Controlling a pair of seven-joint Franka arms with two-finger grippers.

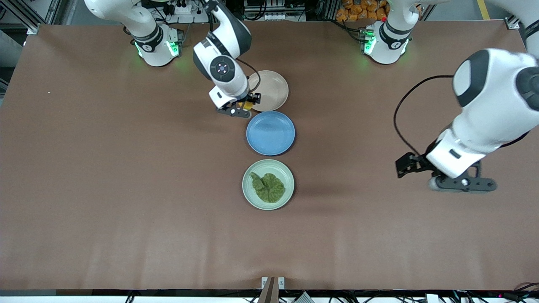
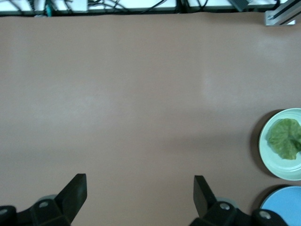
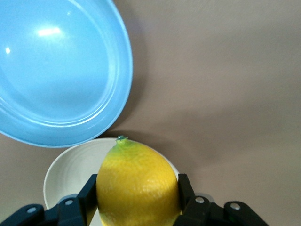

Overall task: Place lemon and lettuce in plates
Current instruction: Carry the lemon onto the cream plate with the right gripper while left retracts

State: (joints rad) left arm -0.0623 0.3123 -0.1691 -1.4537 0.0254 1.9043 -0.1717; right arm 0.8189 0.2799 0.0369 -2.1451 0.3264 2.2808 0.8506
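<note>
My right gripper (image 1: 246, 104) is shut on the yellow lemon (image 3: 136, 183) and holds it over the rim of the pale beige plate (image 1: 273, 89), on the side next to the blue plate. A little of the lemon (image 1: 244, 106) shows in the front view. The beige plate (image 3: 70, 174) lies under the lemon in the right wrist view. The lettuce (image 1: 268, 187) lies in the mint green plate (image 1: 248, 194), nearest the front camera. My left gripper (image 1: 405, 165) is open and empty over bare table toward the left arm's end. It shows in its own wrist view (image 2: 140, 181), with the lettuce (image 2: 284, 139) off to one side.
A blue plate (image 1: 270, 133) sits between the beige and green plates and holds nothing. It also shows in the right wrist view (image 3: 56, 70) and the left wrist view (image 2: 284, 207). The brown table (image 1: 126, 189) stretches wide on both sides.
</note>
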